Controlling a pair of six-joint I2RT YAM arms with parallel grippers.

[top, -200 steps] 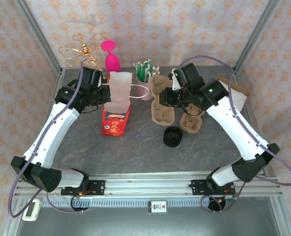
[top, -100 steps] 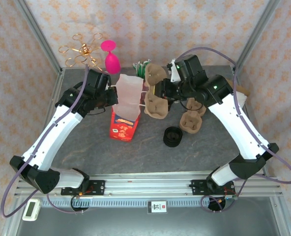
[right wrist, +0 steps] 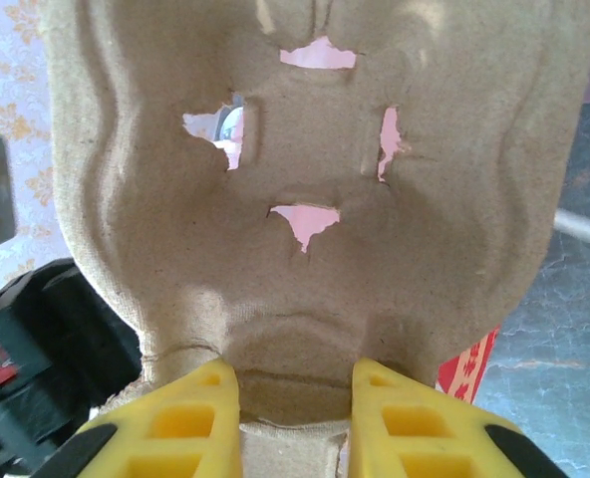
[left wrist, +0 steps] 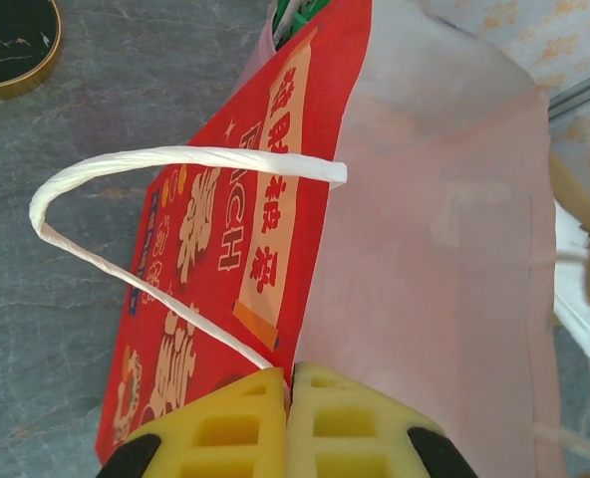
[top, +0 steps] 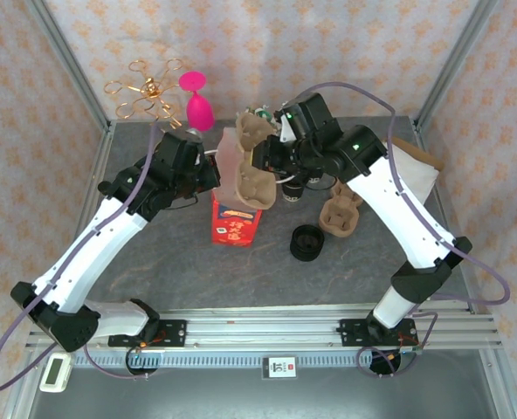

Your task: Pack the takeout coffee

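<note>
We see the grey table [top: 154, 253] running across the overhead view, with the paper bag [top: 235, 223] standing at its upper middle, red printed side toward us and pale pink top open. The left gripper [top: 213, 166] has its jaws pressed together on the bag's upper edge. In the left wrist view the yellow pads of the gripper [left wrist: 290, 418] meet at the bottom of the frame, with the bag's [left wrist: 425, 249] rim pinched between them and a twisted white handle [left wrist: 126, 169] looping out to the left.

The right gripper [top: 272, 161] holds a brown cardboard cup carrier [top: 250, 170] upright at the bag's mouth. Its jaws [right wrist: 290, 398] are partly apart, clamped on the carrier's [right wrist: 305, 249] narrow middle.

A second carrier [top: 339, 214] lies right of centre, with black lids [top: 306, 243] below it. The takeout coffee [top: 293, 186] stands under the right arm, just right of the held carrier and partly hidden.
</note>
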